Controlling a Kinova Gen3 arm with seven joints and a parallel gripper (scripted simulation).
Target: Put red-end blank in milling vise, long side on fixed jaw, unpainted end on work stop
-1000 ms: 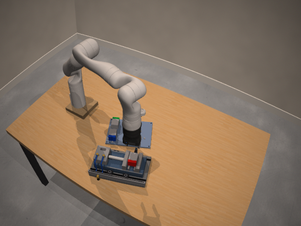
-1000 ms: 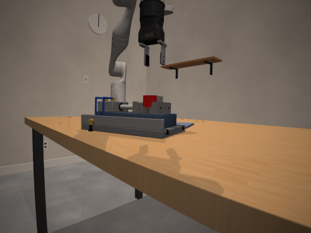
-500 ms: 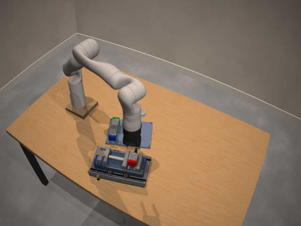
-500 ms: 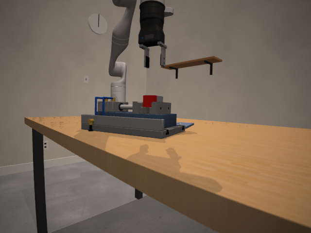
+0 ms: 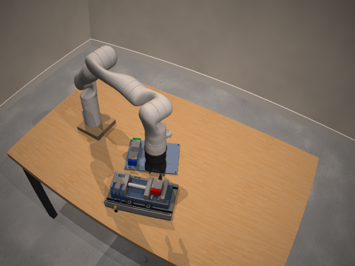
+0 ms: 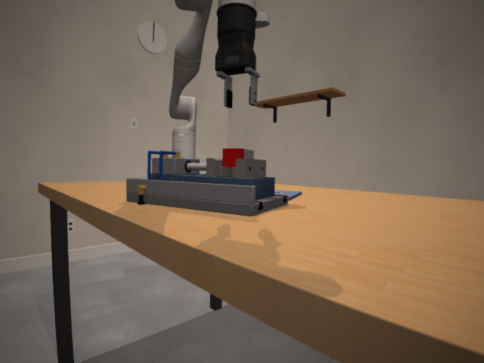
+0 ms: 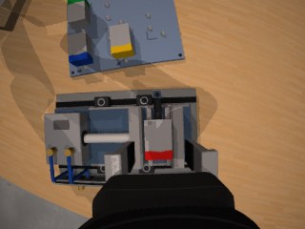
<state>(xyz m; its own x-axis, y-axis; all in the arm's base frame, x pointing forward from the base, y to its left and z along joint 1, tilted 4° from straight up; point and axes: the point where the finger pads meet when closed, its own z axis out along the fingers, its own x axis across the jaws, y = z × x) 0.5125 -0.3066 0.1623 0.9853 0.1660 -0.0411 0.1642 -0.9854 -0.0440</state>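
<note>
The gripper (image 6: 239, 95) hangs open and empty, high above the vise (image 5: 141, 194). The red blank (image 7: 158, 143) lies between the jaws, painted end toward the near side. It looks like a rigid, smooth metal block — heavyish, not fragile — best pinched across its long flat sides near the middle.

Beige walls (image 6: 390, 58), grey floor (image 6: 117, 305), wooden table (image 6: 371, 234) on black legs, wall shelf (image 6: 301, 97), round wall clock (image 6: 153, 36).
</note>
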